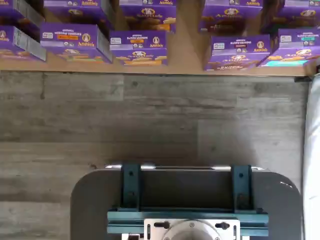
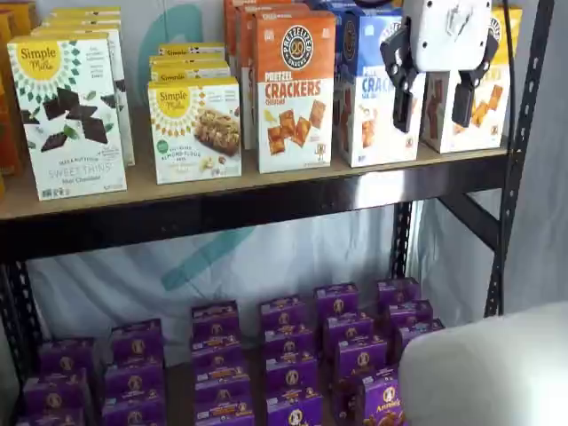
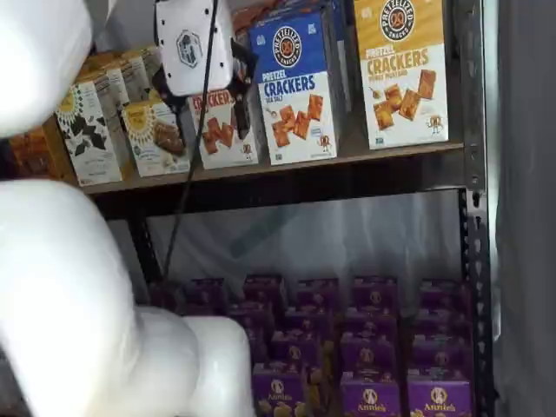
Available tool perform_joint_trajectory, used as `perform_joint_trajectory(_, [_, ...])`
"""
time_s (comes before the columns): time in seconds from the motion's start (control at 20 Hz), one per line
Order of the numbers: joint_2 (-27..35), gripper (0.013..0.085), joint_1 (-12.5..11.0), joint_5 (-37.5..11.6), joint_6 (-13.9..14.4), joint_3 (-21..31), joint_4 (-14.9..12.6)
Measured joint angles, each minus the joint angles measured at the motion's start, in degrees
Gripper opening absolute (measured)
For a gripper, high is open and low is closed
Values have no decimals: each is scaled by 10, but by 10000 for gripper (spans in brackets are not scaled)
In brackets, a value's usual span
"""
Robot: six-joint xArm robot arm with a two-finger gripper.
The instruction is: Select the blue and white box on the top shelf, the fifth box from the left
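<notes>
While the fingers (image 2: 433, 99) hang spread apart, the blue and white box (image 2: 377, 93) stands behind them, untouched.

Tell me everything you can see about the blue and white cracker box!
The blue and white box is a tall cardboard pretzel cracker box: blue top with a round logo, white lower half, blue "CRACKERS" lettering and orange cracker pictures. It stands upright on the top shelf, facing forward, with more blue boxes behind it. An orange-topped box stands on one side, a yellow-topped one on the other. In a shelf view the open gripper hangs in front of it, not holding it.
</notes>
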Motion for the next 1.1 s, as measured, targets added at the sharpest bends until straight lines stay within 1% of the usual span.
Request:
perform_joint_trajectory(0.05, [0,850,-6,1,-3,0,7])
perform_joint_trajectory(0.1, [2,850,-23,5,-11,-1,25])
perform_joint_trajectory(0.15, [3,850,-31,7,-15,-2,34])
perform_joint_trajectory(0.25, [4,850,-34,10,-17,-2,39])
perform_joint_trajectory(0.45, [3,850,-32,5,-17,2,35])
perform_joint_trajectory(0.7, [0,850,-31,-39,-24,9,21])
perform_joint_trajectory(0.9, [21,850,-47,-79,-42,-6,19])
perform_joint_trajectory(1.1, [52,850,-61,-106,-58,-32,18])
